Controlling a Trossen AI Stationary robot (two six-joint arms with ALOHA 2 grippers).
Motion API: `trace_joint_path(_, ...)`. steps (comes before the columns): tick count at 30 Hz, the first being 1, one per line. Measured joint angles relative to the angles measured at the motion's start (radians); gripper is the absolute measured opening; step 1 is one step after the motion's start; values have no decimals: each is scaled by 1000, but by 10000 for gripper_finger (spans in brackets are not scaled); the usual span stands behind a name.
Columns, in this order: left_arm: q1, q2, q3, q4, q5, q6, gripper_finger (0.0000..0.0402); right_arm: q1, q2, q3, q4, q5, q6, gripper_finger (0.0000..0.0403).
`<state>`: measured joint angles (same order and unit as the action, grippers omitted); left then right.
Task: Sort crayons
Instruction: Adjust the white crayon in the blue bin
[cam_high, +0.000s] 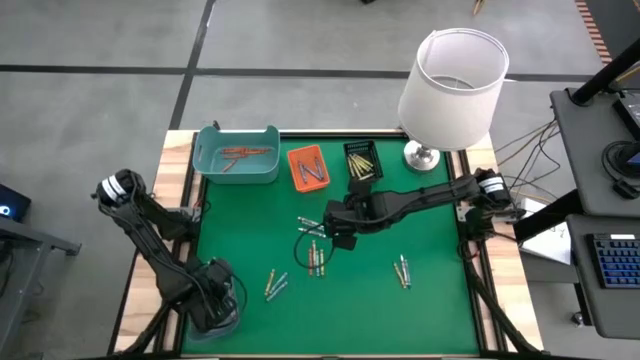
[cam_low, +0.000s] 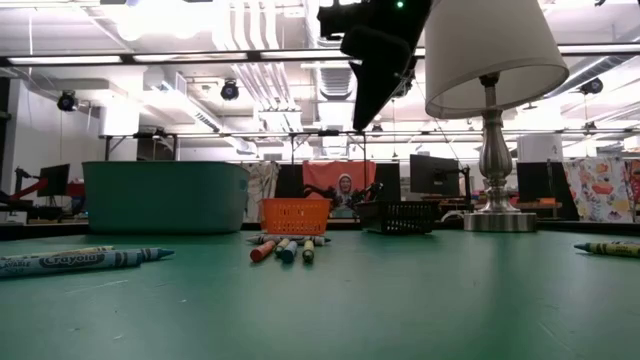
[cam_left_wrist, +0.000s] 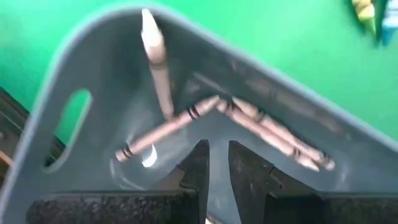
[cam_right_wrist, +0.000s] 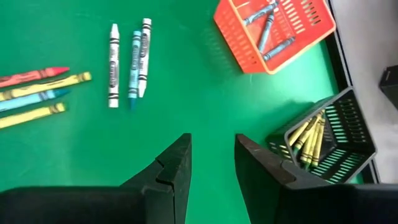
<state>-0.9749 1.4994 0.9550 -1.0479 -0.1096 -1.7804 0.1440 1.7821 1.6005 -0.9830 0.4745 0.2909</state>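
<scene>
High view: the right gripper (cam_high: 322, 231) hovers mid-counter (cam_high: 430, 310) over loose crayons (cam_high: 314, 256).

Left wrist view: the left gripper (cam_left_wrist: 217, 163), jaws nearly closed and empty, hangs over a grey tray (cam_left_wrist: 81, 68) holding pale crayons (cam_left_wrist: 205, 115).

Right wrist view: jaws parted, holding nothing.

1. Green table mat (cam_high: 430, 310) carrying loose crayons (cam_high: 313, 255) near centre.
2. Teal tray (cam_high: 237, 155), orange tray (cam_high: 308, 167) and black tray (cam_high: 361, 160) toward 12 o'clock.
3. Right gripper (cam_high: 335, 222) at centre; left gripper (cam_high: 215, 300) at 7 o'clock.
4. Lamp (cam_high: 452, 90) at 1 o'clock.
</scene>
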Motion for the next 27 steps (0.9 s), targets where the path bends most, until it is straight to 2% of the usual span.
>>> trace_joint_path(8, 0, 3, 0, -127, -33, -28, 43, 24, 0, 0, 4, 0, 25, 109)
trace_joint_path(23, 0, 3, -1, -127, -220, -35, 43, 26, 1, 0, 10, 0, 58, 111)
trace_joint_path(27, 0, 3, -6, -128, -242, -34, 43, 31, 1, 0, 30, -1, 57, 108)
